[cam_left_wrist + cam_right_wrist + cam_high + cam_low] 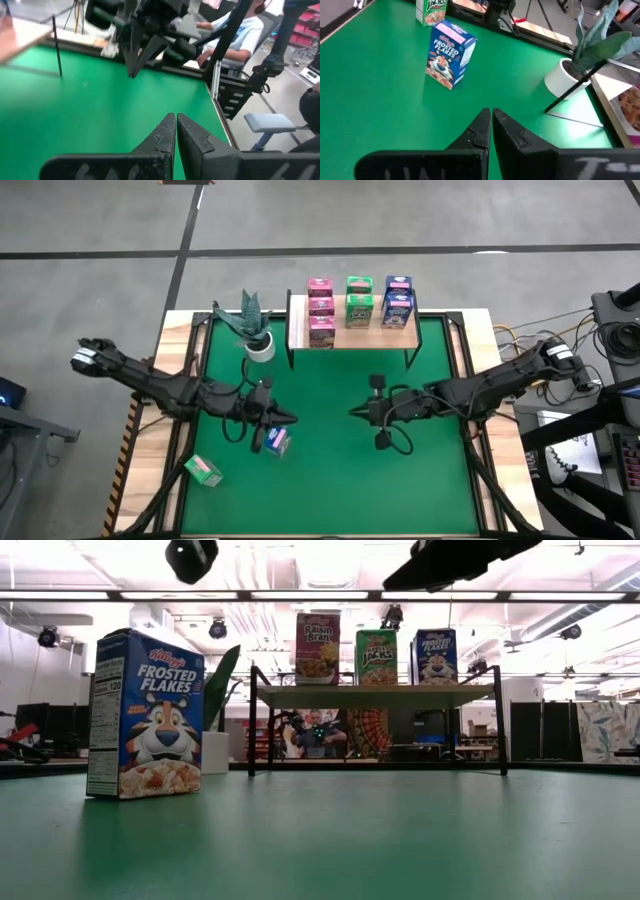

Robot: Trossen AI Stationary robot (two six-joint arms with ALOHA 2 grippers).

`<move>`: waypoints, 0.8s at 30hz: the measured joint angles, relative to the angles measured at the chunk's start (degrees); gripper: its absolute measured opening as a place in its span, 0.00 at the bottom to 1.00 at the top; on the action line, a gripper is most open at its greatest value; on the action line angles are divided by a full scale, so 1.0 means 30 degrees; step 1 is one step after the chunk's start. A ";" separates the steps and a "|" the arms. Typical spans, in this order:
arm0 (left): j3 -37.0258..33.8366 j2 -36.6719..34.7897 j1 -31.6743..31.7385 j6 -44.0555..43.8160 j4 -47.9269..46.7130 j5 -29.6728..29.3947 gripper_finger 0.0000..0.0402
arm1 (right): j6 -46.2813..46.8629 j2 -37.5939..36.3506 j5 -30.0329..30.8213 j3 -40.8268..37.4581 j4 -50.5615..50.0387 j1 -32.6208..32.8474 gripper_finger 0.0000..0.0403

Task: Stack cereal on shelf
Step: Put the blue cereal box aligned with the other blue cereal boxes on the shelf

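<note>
The pale wooden shelf (350, 336) stands at the mat's far edge and carries three pink, two green and two blue cereal cartons. A blue carton (278, 442) stands upright on its base on the green mat (145, 715) (451, 54). A green carton (203, 471) rests nearer the left near corner (431, 11). My left gripper (292, 418) (176, 116) is shut and empty, raised above the mat just beyond the blue carton. My right gripper (353, 412) (491, 111) is shut and empty, facing it over the mat's middle.
A potted plant in a white pot (257, 332) (590, 47) stands left of the shelf. The shelf's thin black legs (250, 720) reach the mat. A seated person (235, 37) is beyond the table's right edge. Bare mat lies between the shelf and the grippers.
</note>
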 joint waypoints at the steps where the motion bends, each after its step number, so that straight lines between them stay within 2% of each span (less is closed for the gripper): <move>1: 0.0000 0.0000 -0.0196 -0.0472 -0.0252 -0.0289 0.00 | -0.0110 0.0205 0.0002 -0.0005 0.0246 0.0000 0.02; 8: 0.0000 0.0022 -0.0672 -0.5077 -0.2242 -0.0835 0.00 | -0.0630 0.0798 -0.0389 -0.0005 0.0692 0.0000 0.02; 15: 0.0000 0.0052 -0.0849 -1.0707 -0.5685 -0.0650 0.00 | -0.1519 0.0176 -0.0396 -0.0046 0.0488 0.0167 0.02; 24: 0.0625 0.0261 -0.1280 -1.3173 -0.6493 -0.0167 0.00 | -0.2553 -0.0249 -0.0383 -0.0779 0.1384 0.0408 0.02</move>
